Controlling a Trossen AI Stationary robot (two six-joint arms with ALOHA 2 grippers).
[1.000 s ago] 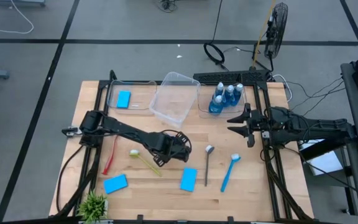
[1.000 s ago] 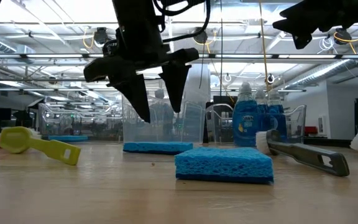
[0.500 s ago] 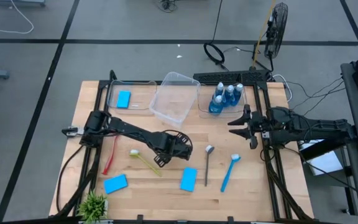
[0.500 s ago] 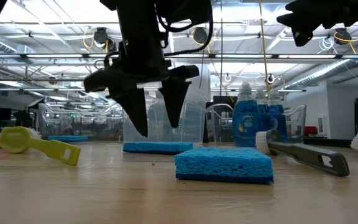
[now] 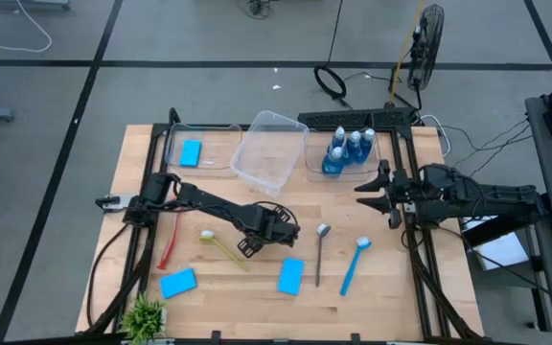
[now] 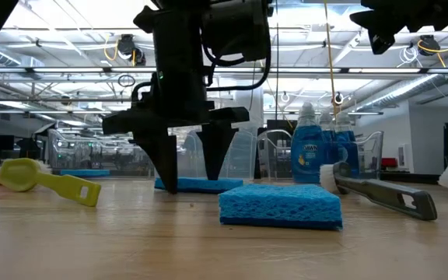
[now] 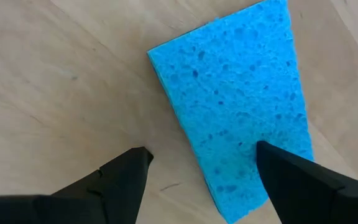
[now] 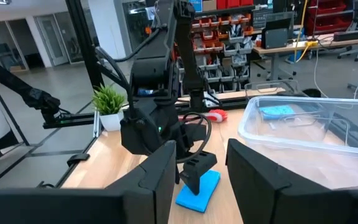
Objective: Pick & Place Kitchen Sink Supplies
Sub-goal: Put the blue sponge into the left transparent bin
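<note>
At the table's left rear, a clear bin holds one blue sponge. Forward of it, a red brush lies near the left rail, its long axis running front to back. Beside it a yellow brush lies on a diagonal, pale head toward the rear left. Another sponge lies flat near the front left corner, close to a small green plant.

The left gripper is low over the middle of the table, fingers spread wide and holding nothing. In the left wrist view, one fingertip stands over bare wood and the other overlaps the edge of the centre sponge. That centre sponge lies flat just in front of the gripper, its long axis roughly front to back, slightly tilted.

An empty clear bin sits tilted at the rear centre. The grey brush lies front to back, head toward the rear. The blue brush lies just right of it, leaning, its pale head at the rear right.

Blue bottles stand upright in the right rear bin. The right gripper hangs above the table in front of them, fingers partly apart and empty.
</note>
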